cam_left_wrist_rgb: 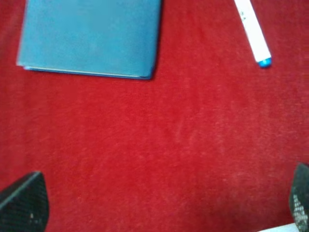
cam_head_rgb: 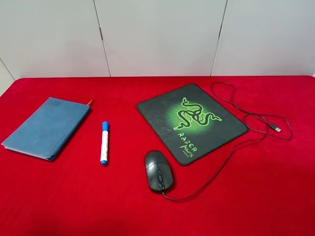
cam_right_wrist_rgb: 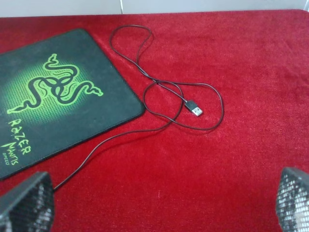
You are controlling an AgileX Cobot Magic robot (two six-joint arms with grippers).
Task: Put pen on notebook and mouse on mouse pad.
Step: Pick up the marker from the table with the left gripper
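On red counter [cam_head_rgb: 256,196], between notebook [cam_head_rgb: 47,127] and pad [cam_head_rgb: 191,121]: pen [cam_head_rgb: 104,142], long axis pointing away from robot, nearer left end effector [cam_left_wrist_rgb: 162,205], open and empty. Just beside pad: mouse [cam_head_rgb: 158,170], nearer right end effector [cam_right_wrist_rgb: 157,203], likewise open.

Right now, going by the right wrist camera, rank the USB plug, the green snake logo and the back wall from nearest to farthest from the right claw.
1. USB plug, ahead of the right claw, on the red cloth.
2. Green snake logo, off to the side on the mouse pad.
3. Back wall, beyond the table's far edge.
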